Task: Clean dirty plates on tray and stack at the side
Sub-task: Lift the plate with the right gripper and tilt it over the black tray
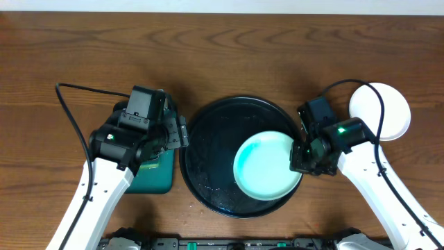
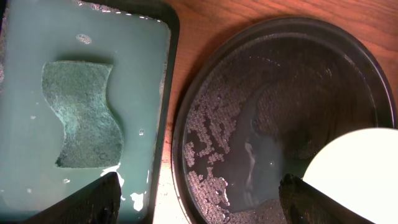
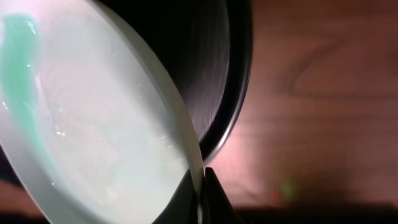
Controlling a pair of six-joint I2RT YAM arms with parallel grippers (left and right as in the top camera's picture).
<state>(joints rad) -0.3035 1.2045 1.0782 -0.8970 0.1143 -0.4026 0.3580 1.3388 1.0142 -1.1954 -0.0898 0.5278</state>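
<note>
A white plate (image 1: 267, 165) with a wet greenish film is tilted over the right side of the black tray (image 1: 208, 146). My right gripper (image 1: 300, 156) is shut on its right rim. In the right wrist view the fingers (image 3: 200, 186) pinch the plate's (image 3: 93, 124) edge, with a green streak at its upper left and the tray's rim (image 3: 233, 93) behind. Another white plate (image 1: 395, 111) lies on the table at the far right. My left gripper (image 2: 199, 196) is open and empty, over the gap between the tray (image 2: 280, 93) and the green tray. The held plate (image 2: 357, 174) shows at lower right.
A rectangular dark-green tray (image 2: 25, 56) of soapy water holds a green sponge (image 2: 81, 115), left of the black tray. In the overhead view it (image 1: 156, 177) sits under my left arm. The black tray's floor carries foam and water. Bare wooden table lies all around.
</note>
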